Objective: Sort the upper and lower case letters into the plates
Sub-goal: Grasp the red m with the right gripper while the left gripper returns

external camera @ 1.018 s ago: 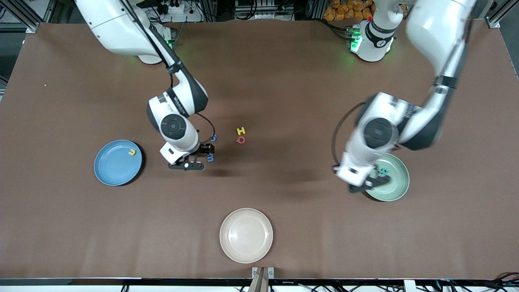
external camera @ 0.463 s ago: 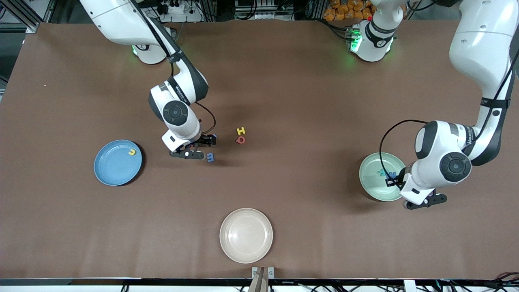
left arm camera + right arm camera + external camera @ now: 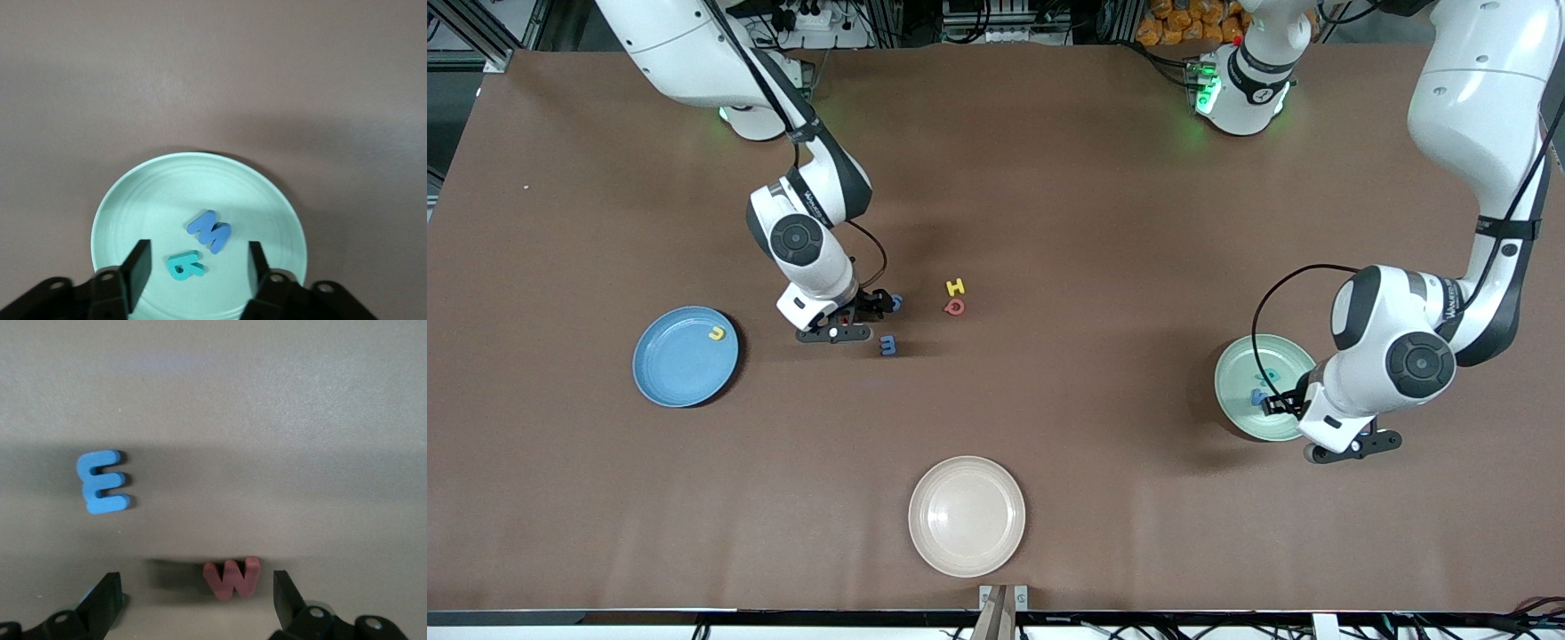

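Observation:
The mint green plate (image 3: pixel 1238 373) (image 3: pixel 153 200) lies toward the left arm's end of the table. On it rest a blue M (image 3: pixel 210 231) (image 3: pixel 1258 396) and a teal letter (image 3: pixel 184 265) (image 3: pixel 1268 377). My left gripper (image 3: pixel 1282 404) (image 3: pixel 197 270) hangs open just above them, holding nothing. The sky blue plate (image 3: pixel 671 369) holds a yellow letter (image 3: pixel 717 333). My right gripper (image 3: pixel 852 317) (image 3: pixel 195 597) is low over the table and open. A dark red W (image 3: pixel 232 578) lies between its fingers. Beside it lies a blue E (image 3: pixel 101 482) (image 3: pixel 887 344).
A yellow H (image 3: pixel 955 286) and a red letter (image 3: pixel 954 307) lie mid-table, with a small blue letter (image 3: pixel 895 302) close to the right gripper. A cream plate (image 3: pixel 967 516) sits near the front edge.
My left gripper swung across the mint plate, then opened, and the blue M now lies on the plate. The right gripper shifted away from the blue E to straddle the red W.

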